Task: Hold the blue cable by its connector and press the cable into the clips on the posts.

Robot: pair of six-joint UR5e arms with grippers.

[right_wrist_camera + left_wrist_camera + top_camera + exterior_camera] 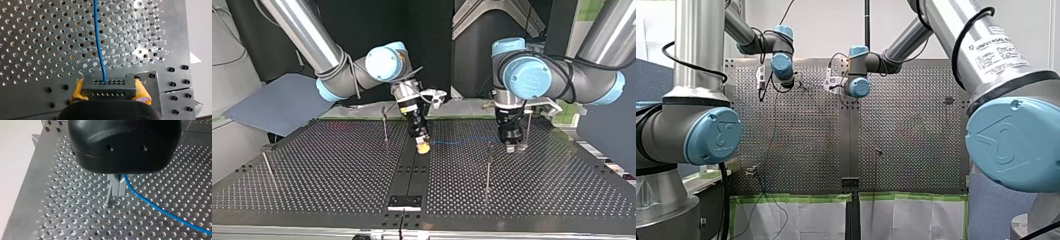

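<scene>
My right pincer (110,93) is clamped shut on the grey connector (108,85), with a yellow pad (78,91) pressed against each end of the block. The blue cable (98,42) leaves the connector's far face and runs ahead over the perforated bench (37,37).

My left pincer (117,188) points down close to the bench. Its metal fingers are drawn together, and the cable comes out from them and trails off to one side.

In the top view the cable hangs in a low line just above the bench between the two pincers. A post (488,165) stands between them, nearer the camera. I cannot tell whether the cable touches it.
</scene>
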